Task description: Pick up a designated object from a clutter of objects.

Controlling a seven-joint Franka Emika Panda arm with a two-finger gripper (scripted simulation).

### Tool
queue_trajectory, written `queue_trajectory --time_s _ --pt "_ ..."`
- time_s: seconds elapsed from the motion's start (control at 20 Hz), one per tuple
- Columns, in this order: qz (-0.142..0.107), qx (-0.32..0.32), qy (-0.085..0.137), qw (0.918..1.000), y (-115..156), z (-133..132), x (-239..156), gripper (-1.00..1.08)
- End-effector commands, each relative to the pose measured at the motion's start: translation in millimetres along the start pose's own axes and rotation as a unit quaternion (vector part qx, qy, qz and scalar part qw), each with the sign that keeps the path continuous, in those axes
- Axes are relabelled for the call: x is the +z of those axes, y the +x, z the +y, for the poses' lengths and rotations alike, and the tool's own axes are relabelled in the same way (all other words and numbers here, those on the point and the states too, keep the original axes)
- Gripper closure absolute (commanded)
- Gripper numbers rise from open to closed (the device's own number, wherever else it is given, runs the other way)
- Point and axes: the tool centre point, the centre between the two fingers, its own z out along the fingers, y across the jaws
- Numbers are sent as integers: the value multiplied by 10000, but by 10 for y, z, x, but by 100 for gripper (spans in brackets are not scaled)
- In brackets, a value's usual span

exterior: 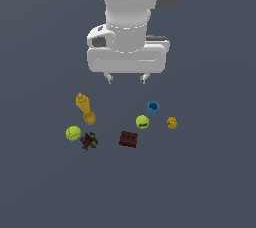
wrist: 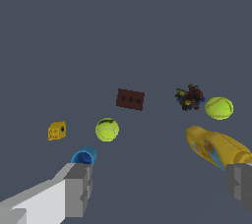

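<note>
The claw [exterior: 127, 78] hangs above the clutter with its jaws spread wide, gripping nothing. The blue cup [exterior: 153, 107] stands on the grey floor [exterior: 210, 182] below it, nearest the finger [exterior: 144, 77] on the exterior view's right, a yellow-green ball [exterior: 142, 121] just beside the cup.

- My pincer [exterior: 127, 78] hung above the desk [exterior: 210, 182], jaws apart, behind the clutter in the exterior view.
- The cup [exterior: 153, 107] stood just behind one ball [exterior: 142, 121], with the small toy [exterior: 172, 122] near it toward the exterior view's right.
- The brick [exterior: 129, 139] lay in front of that ball.
- Toward the exterior view's left lay the bottle [exterior: 85, 108]; in front of it sat the second ball [exterior: 73, 133], with the lumpy toy [exterior: 89, 141] just beside it.
</note>
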Motion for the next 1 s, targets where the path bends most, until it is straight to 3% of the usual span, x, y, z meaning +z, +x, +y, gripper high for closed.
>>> queue_trajectory --time_s 0.0,0.5,0.95 --pt "0 0 0 10000 0 0 0 -92" --pt "158 -52 58 9998 40 -102 -92 -92" --pt "128 -14 44 9999 22 -170 58 -92"
